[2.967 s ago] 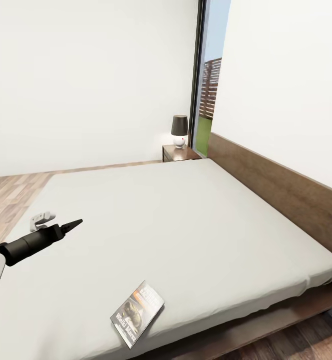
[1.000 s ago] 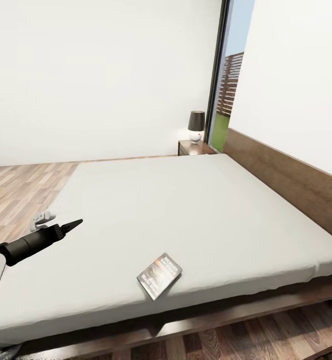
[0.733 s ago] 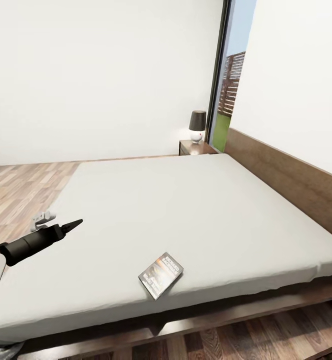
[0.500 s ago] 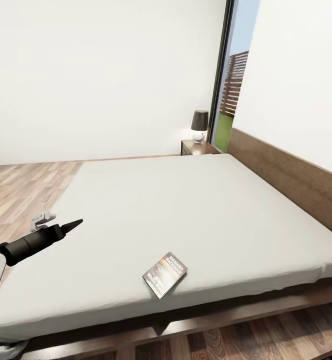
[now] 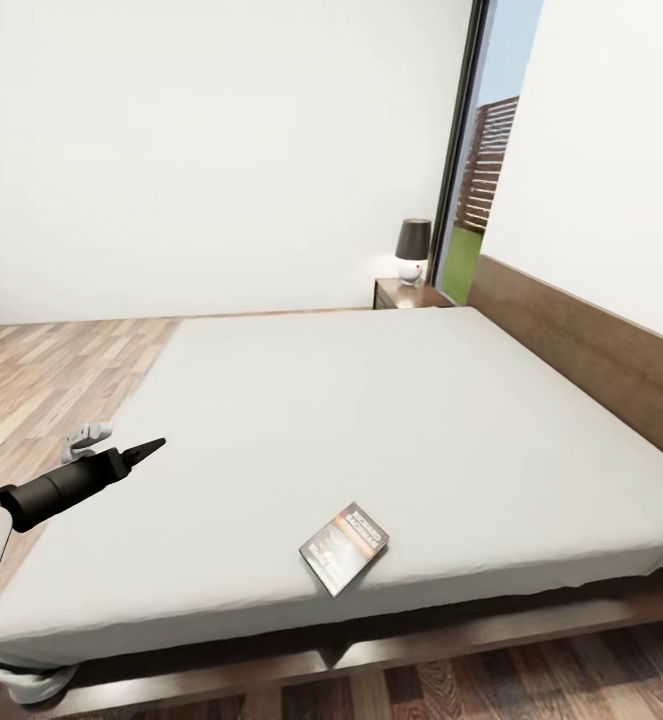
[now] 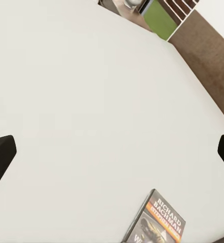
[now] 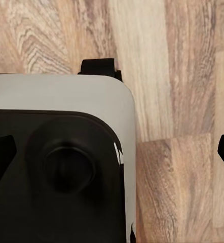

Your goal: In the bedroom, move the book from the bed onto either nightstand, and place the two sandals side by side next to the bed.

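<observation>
The left gripper [image 5: 151, 446] is held out above the near-left part of the bed [image 5: 391, 400], its fingers spread wide — their dark tips sit at opposite edges of the left wrist view, with nothing between them. The right gripper's fingers also stand apart, over the robot's own base and wood floor. Over the last seconds the whole head view has swung and drawn back while the arm kept its pose — so the base is repositioning, not reaching. The book [image 5: 345, 546] lies flat near the mattress's front edge, to the right of the left gripper and well apart from it. The nightstand [image 5: 407, 293] stands beyond the bed's far corner, a lamp [image 5: 412, 250] on it.
</observation>
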### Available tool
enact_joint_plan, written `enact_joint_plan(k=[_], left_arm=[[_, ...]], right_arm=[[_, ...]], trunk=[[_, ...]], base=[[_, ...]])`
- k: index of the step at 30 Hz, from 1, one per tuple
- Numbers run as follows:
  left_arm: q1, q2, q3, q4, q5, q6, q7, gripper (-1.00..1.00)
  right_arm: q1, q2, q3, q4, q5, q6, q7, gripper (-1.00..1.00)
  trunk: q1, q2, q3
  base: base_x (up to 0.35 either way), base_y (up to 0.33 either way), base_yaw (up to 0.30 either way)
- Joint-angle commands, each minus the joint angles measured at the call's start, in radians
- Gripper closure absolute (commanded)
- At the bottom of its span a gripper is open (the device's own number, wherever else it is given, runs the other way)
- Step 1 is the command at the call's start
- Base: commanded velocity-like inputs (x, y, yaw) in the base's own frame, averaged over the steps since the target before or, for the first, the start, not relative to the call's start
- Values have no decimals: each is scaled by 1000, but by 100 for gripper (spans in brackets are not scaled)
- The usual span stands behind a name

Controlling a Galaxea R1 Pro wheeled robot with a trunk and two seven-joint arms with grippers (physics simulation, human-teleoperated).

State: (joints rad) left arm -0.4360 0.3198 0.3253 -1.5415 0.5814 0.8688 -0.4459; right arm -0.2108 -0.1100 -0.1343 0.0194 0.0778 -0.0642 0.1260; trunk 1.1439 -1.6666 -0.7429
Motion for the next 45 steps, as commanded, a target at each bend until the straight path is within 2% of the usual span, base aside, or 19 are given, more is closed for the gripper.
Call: enact_joint_plan(k=[1, 19, 34, 45], left_arm=[[-1, 0, 1, 0, 0, 7, -4, -100], [-1, -1, 0, 0, -1, 7, -2, -100], [-1, -1, 0, 0, -1, 6, -3, -100], [-1, -2, 0, 0, -3, 6, -2, -100]], right_arm=[[-1, 0, -8, 2, 8, -5, 3, -100], [-1, 0, -8, 2, 8, -5, 3, -100], [-1, 0, -8, 2, 8, -5, 3, -100], [-1, 0, -9, 2, 8, -5, 3, -100]], trunk=[[0, 0, -1], [0, 0, -3], [0, 0, -17], [0, 0, -20]], base=[[0, 9, 31], [-39, 82, 21], [-25, 89, 138], [-74, 47, 49]])
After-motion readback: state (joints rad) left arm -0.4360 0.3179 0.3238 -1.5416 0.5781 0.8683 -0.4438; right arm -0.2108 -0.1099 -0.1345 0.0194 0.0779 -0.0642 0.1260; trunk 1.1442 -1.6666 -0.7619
